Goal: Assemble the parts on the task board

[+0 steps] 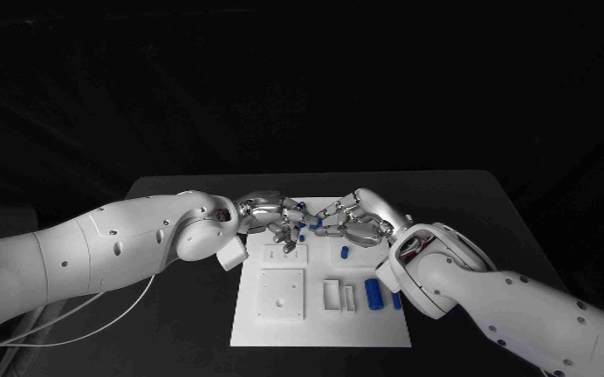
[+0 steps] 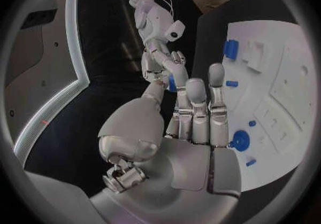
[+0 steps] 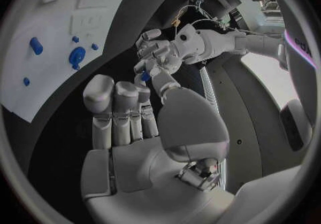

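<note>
The white task board (image 1: 321,329) lies in the middle of the black table. Above its far edge my left hand (image 1: 268,215) and right hand (image 1: 356,222) meet fingertip to fingertip. A small blue part (image 1: 313,220) sits between them, pinched by the thumb and fingers of both hands. The left wrist view shows this blue part (image 2: 173,82) between my left hand (image 2: 194,122) and the right hand (image 2: 159,61). In the right wrist view the blue part (image 3: 142,76) sits at the tips of my right hand (image 3: 130,122) and the left hand (image 3: 157,53).
Other blue parts stay on the board: a short peg (image 1: 344,252) and two cylinders (image 1: 373,290) near its right edge. A round blue piece (image 2: 239,140) stands in the board (image 2: 281,74) beside small blue pegs. White blocks (image 1: 332,294) stand mid-board.
</note>
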`<control>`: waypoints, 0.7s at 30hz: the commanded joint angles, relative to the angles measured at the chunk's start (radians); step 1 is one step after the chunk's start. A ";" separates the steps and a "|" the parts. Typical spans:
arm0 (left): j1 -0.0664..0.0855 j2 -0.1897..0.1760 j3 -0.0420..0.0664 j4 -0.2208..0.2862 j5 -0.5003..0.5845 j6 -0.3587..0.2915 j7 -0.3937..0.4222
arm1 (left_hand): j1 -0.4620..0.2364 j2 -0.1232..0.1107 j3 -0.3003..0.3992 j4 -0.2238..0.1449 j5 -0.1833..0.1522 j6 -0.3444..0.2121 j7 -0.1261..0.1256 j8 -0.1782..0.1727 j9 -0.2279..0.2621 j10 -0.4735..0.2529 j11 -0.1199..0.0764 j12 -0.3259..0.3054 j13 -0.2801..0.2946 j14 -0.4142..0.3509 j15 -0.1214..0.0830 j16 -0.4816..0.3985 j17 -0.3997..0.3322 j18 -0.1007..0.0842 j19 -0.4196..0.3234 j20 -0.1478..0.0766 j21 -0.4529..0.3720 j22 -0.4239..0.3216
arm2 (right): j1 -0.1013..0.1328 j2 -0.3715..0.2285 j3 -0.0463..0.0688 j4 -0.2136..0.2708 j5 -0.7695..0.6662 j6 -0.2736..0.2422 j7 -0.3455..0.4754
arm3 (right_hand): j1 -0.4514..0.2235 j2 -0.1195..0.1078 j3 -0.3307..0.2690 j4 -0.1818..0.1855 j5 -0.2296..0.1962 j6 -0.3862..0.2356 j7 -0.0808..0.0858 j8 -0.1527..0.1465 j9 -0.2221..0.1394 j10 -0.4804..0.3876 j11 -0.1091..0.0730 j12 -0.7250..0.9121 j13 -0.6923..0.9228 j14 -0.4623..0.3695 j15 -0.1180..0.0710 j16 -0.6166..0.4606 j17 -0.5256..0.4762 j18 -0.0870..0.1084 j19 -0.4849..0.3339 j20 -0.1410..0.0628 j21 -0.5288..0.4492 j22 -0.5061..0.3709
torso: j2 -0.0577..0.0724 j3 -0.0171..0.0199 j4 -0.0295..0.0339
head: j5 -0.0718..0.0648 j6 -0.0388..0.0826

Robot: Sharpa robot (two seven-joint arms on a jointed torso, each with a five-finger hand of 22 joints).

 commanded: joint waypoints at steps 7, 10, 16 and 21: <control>0.000 0.001 0.000 0.000 0.058 0.022 0.023 | -0.020 0.029 0.055 -0.048 0.019 0.005 -0.012 0.028 0.088 0.011 -0.008 0.000 0.002 0.003 -0.007 0.012 0.010 -0.002 -0.010 -0.007 0.021 0.020 | -0.001 0.003 0.000 -0.014 -0.012 0.007 -0.005 | -0.008 -0.012 -0.006 0.011 0.002 -0.006 -0.009 0.004 -0.002 -0.014 -0.002 -0.023 -0.012 -0.005 0.001 -0.018 -0.009 -0.008 0.004 -0.003 -0.017 0.103 | 0.000 0.0002 0.0000 | 0.000 -0.002; 0.000 0.002 0.000 0.000 0.079 0.027 0.017 | -0.034 0.024 0.065 -0.058 0.059 0.014 -0.014 0.026 0.112 0.011 -0.009 -0.002 0.002 0.003 -0.007 0.011 0.013 -0.002 -0.013 -0.008 0.028 0.020 | -0.001 0.003 0.000 -0.021 0.004 0.000 -0.006 | -0.034 -0.050 -0.035 0.026 0.022 -0.153 0.034 0.006 -0.004 -0.048 0.025 -0.062 -0.038 -0.029 0.019 -0.062 -0.042 0.000 -0.016 0.009 -0.096 0.083 | -0.001 -0.0001 -0.0001 | 0.000 -0.002; 0.000 0.002 0.000 0.000 0.069 -0.004 -0.011 | -0.048 0.015 0.081 -0.066 0.088 0.027 -0.019 0.022 0.143 0.019 -0.013 -0.002 0.003 0.010 -0.011 0.012 0.016 -0.001 -0.011 -0.011 0.040 0.020 | -0.001 -0.004 0.000 -0.033 0.037 -0.043 0.005 | 0.011 -0.073 -0.185 0.101 0.046 -0.329 0.057 0.004 -0.007 -0.115 0.046 -0.136 -0.146 -0.065 0.038 -0.111 -0.097 0.028 -0.038 0.036 -0.265 0.044 | 0.000 0.0009 0.0000 | 0.001 -0.003; 0.000 -0.001 0.000 0.000 0.031 -0.046 -0.055 | -0.057 -0.001 0.102 -0.076 0.146 0.043 -0.023 0.025 0.164 0.034 -0.019 -0.003 0.002 0.021 -0.016 0.015 0.020 -0.001 -0.006 -0.016 0.053 0.020 | -0.001 -0.022 0.002 -0.046 0.052 -0.077 0.016 | 0.047 -0.100 -0.199 0.154 0.064 -0.402 0.065 0.002 -0.009 -0.142 0.053 -0.091 -0.213 -0.073 0.044 -0.105 -0.120 0.032 -0.031 0.041 -0.336 0.042 | 0.000 0.0008 0.0004 | 0.003 -0.003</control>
